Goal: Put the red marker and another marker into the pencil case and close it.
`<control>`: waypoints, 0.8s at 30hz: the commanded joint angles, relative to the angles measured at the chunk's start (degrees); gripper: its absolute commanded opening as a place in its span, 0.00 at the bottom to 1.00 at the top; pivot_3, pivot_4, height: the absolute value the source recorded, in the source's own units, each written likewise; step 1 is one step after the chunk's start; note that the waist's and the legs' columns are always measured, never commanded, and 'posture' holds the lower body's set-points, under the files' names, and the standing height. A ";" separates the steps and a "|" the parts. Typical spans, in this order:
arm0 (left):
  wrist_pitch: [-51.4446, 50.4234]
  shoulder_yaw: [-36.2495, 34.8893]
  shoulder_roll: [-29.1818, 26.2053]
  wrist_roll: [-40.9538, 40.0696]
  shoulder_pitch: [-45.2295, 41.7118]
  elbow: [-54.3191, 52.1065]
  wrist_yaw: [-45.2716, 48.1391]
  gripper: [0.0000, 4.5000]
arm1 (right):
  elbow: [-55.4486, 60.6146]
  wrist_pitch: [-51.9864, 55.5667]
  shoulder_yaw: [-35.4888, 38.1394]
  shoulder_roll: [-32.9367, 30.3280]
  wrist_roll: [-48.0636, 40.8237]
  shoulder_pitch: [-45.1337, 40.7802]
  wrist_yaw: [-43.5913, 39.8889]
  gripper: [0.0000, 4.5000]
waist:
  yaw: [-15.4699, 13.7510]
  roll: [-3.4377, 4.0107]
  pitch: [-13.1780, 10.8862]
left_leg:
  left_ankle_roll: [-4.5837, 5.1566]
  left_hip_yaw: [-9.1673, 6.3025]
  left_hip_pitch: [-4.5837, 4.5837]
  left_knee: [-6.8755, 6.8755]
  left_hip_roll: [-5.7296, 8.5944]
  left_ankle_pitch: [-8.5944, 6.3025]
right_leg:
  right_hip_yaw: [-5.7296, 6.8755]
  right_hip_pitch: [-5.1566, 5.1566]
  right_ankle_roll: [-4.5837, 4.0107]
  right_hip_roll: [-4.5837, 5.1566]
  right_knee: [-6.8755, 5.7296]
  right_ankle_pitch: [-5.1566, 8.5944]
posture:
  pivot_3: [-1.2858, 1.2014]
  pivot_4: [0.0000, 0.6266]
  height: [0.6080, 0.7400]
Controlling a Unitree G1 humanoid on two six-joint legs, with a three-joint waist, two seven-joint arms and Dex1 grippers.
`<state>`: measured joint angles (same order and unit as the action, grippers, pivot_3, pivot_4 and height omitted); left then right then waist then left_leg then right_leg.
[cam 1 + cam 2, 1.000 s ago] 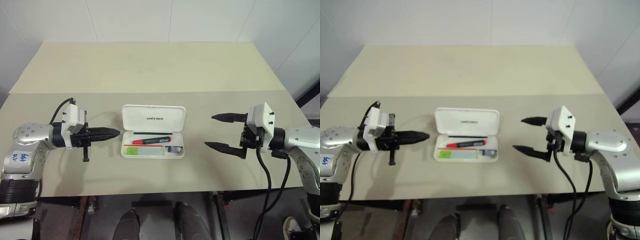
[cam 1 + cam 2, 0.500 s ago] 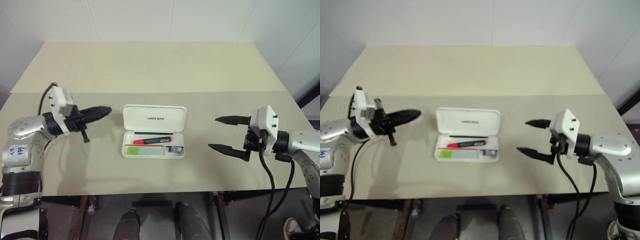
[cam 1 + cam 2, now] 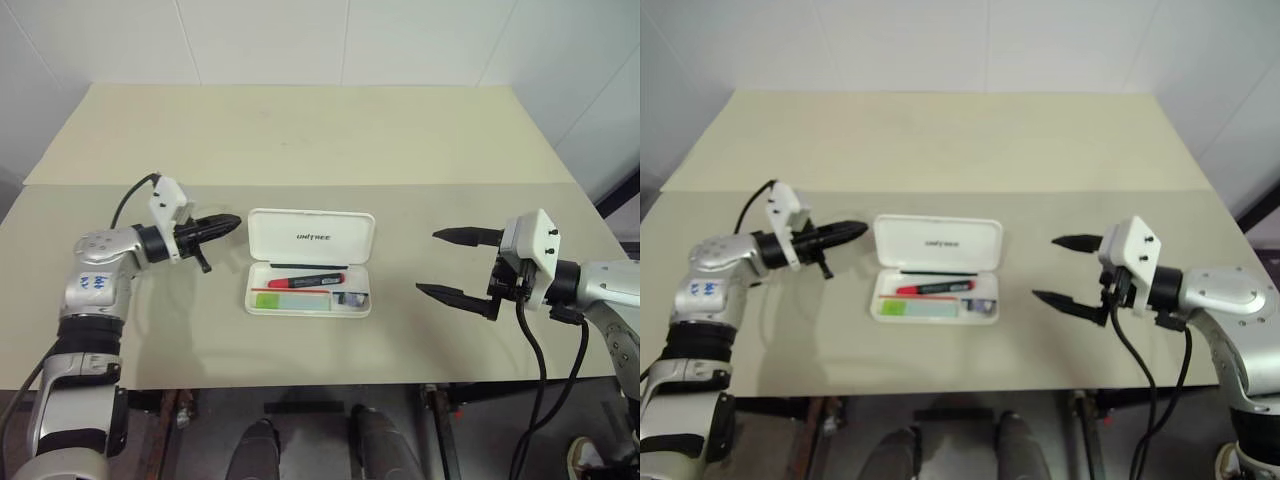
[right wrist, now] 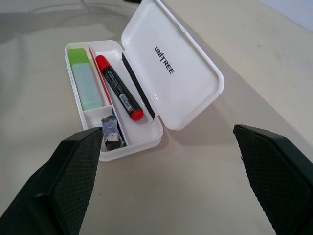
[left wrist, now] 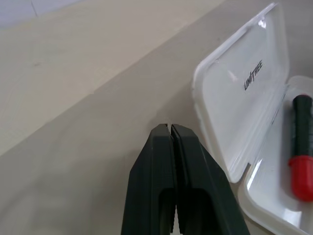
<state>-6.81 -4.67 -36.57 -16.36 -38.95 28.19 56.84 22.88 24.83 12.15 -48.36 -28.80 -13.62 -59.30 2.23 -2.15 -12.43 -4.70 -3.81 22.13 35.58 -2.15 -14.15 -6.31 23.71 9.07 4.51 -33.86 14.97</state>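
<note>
On the beige table [image 3: 300,140], the open pencil case [image 3: 310,238] holds 2 markers; left gripper [image 3: 232,225] closed beside its lid, right gripper [image 3: 448,263] open, empty

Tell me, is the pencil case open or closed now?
Open: the pencil case has its lid raised, and the red marker lies visible inside.

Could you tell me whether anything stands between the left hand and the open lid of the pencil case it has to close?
Nothing visible does. The left hand, fingers shut, points at the left end of the raised lid of the pencil case, with bare table between them. The red marker and the green block lie inside the tray, below the lid.
</note>
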 commanded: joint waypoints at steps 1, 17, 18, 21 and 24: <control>2.13 0.13 0.65 0.99 -2.46 1.73 0.06 0.00 | 2.56 -0.28 1.40 -0.04 -1.31 0.30 1.19 1.00 | -0.06 0.00 0.00 | 0.00 0.00 0.01 0.00 0.00 0.00 | 0.00 0.00 0.01 0.00 0.00 0.00 | 0.52 0.24 1.00; 0.52 -3.14 -0.56 -4.52 -0.04 -3.87 8.96 0.00 | 3.69 -0.87 0.94 0.69 -1.93 2.19 3.31 1.00 | -0.52 0.00 0.00 | -0.01 0.00 0.02 -0.01 0.00 -0.01 | 0.01 0.01 0.25 0.00 0.01 -0.14 | 0.52 0.24 1.00; 0.42 -3.18 -0.63 -5.05 0.32 -4.67 9.97 0.00 | 3.65 -0.98 0.82 0.85 -1.86 2.28 3.35 1.00 | -0.52 0.00 0.00 | -0.01 0.00 0.02 -0.01 0.00 -0.01 | 0.01 0.00 0.25 0.00 0.01 -0.14 | 0.52 0.24 1.00; -0.20 -2.59 -1.04 -5.82 1.39 -7.32 12.46 0.00 | 3.40 -1.30 0.62 1.19 -1.71 2.32 3.36 1.00 | -0.52 0.00 0.00 | -0.01 0.00 0.02 -0.01 0.00 -0.01 | 0.00 0.00 0.20 0.00 0.02 -0.11 | 0.52 0.24 1.00; -0.37 -1.94 -1.07 -5.87 2.22 -8.90 14.07 0.00 | 2.93 -1.65 0.54 1.38 -1.50 2.16 3.26 1.00 | -0.52 0.00 0.00 | -0.01 0.00 0.02 0.00 0.00 -0.01 | 0.00 0.00 0.14 0.00 0.02 -0.08 | 0.52 0.24 1.00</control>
<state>-7.10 -6.61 -36.82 -20.92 -37.09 22.05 69.74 24.61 24.59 11.69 -47.10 -29.72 -11.14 -56.45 1.71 -2.15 -12.43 -4.71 -3.81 22.15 35.58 -2.15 -14.16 -6.30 23.71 9.16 4.52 -33.84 14.91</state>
